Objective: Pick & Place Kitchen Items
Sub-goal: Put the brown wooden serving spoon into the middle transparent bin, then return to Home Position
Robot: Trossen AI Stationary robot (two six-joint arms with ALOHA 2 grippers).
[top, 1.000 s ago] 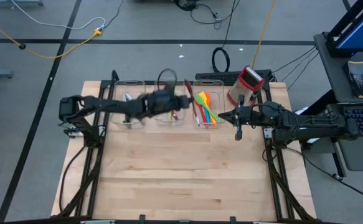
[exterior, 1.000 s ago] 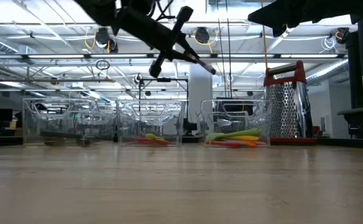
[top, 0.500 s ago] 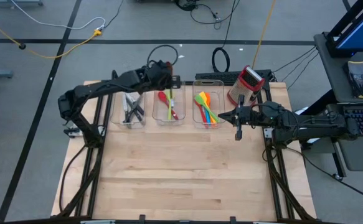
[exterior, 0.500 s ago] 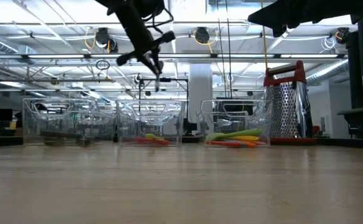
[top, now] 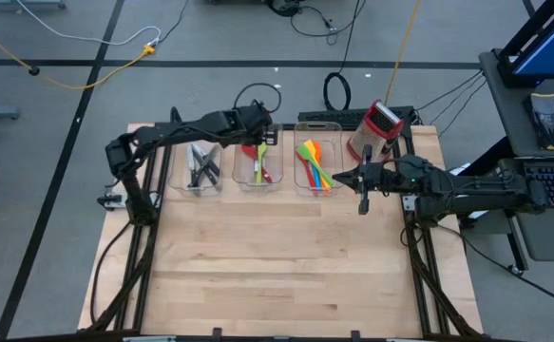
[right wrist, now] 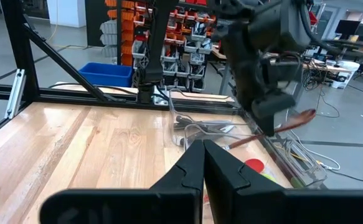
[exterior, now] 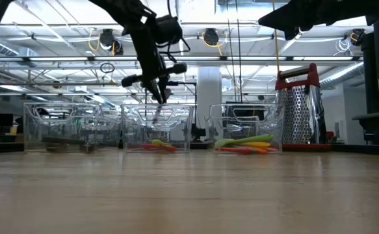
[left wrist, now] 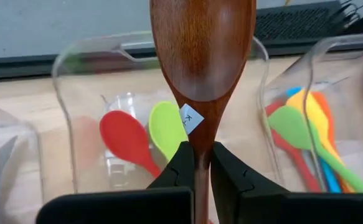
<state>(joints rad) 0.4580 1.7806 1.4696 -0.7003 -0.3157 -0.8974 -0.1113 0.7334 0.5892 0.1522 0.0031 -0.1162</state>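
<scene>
My left gripper [top: 257, 129] hangs over the middle clear bin [left wrist: 63, 62], shut on a brown wooden spoon [left wrist: 203, 56]. The spoon's bowl points toward the table's far edge, tilted up. In that bin lie a red spoon [left wrist: 124, 138] and a green spoon [left wrist: 167, 127]. Several bright spatulas and spoons [top: 315, 163] fill the right bin, and black-handled knives [top: 200, 166] lie in the left one. At the table's right side my right gripper [top: 362, 197] waits, shut with nothing in it. My left gripper pinches the wooden spoon's handle [left wrist: 201, 148] just behind the bowl, between its two fingers [left wrist: 180, 163]. The fingers slant down from above and lie across the spoon. The spoon is lifted clear, its handle end lowest, above the bin's open top.
A red-and-steel box grater [top: 376, 128] stands at the table's far right, beside the right bin. The three bins sit in a row along the far edge. Bare wooden tabletop [top: 277, 256] stretches from the bins to the near edge.
My left gripper has moved toward the table's far edge and a little left, over the middle bin, tipping from near level to pointing steeply down. The wooden spoon has swung with it, from slanting toward the right to bowl toward the far edge, over the bin.
</scene>
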